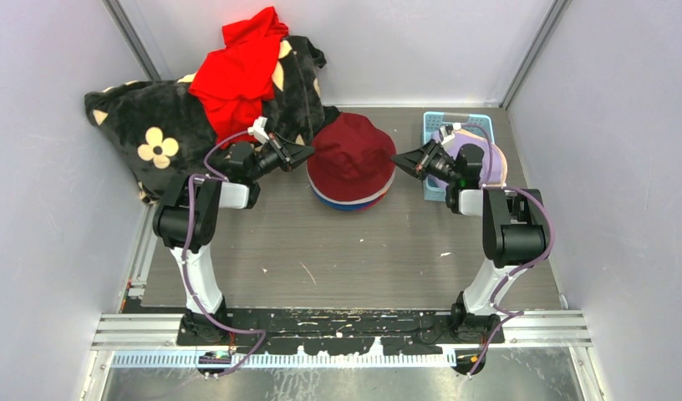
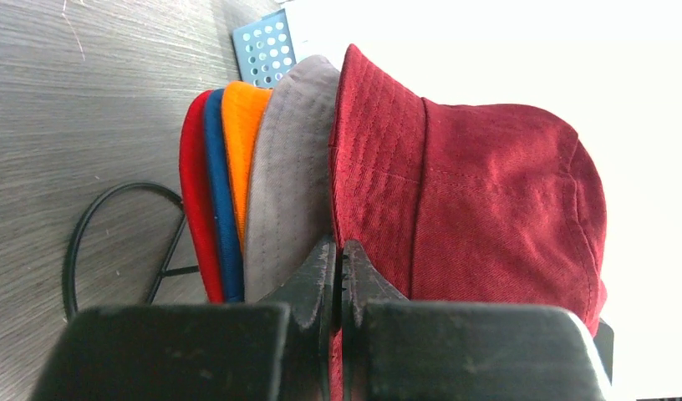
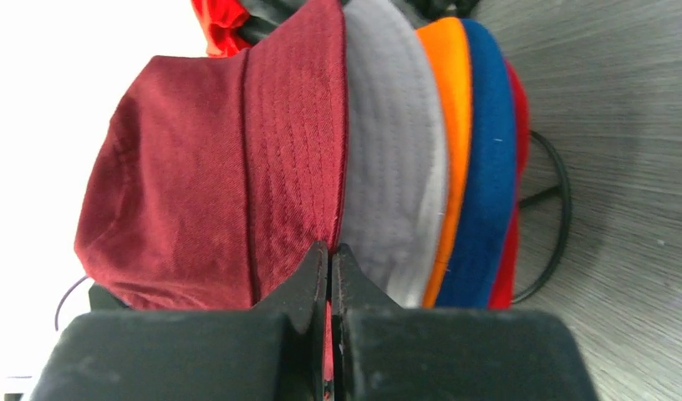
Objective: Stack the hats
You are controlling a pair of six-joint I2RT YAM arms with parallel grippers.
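Overhead, a maroon fabric bucket hat (image 1: 352,150) sits between the left gripper (image 1: 308,151) and the right gripper (image 1: 396,159). The wrist views show each claw pinching its brim. They also show, stacked beneath it, a grey fabric hat (image 2: 292,167), orange fabric hat (image 2: 241,142), blue fabric hat (image 2: 223,209) and red fabric hat (image 2: 194,192).

Blanket (image 1: 154,125) left, basket (image 1: 459,115) right of hats (image 1: 352,159)

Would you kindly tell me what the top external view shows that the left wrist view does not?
Only the top external view: the black flowered blanket, the bright red garment and the right pincer. Only the left wrist view: the orange hat and a black wire ring below it. Both: the maroon hat on top, the blue basket and the left pincer, closed on the maroon brim.
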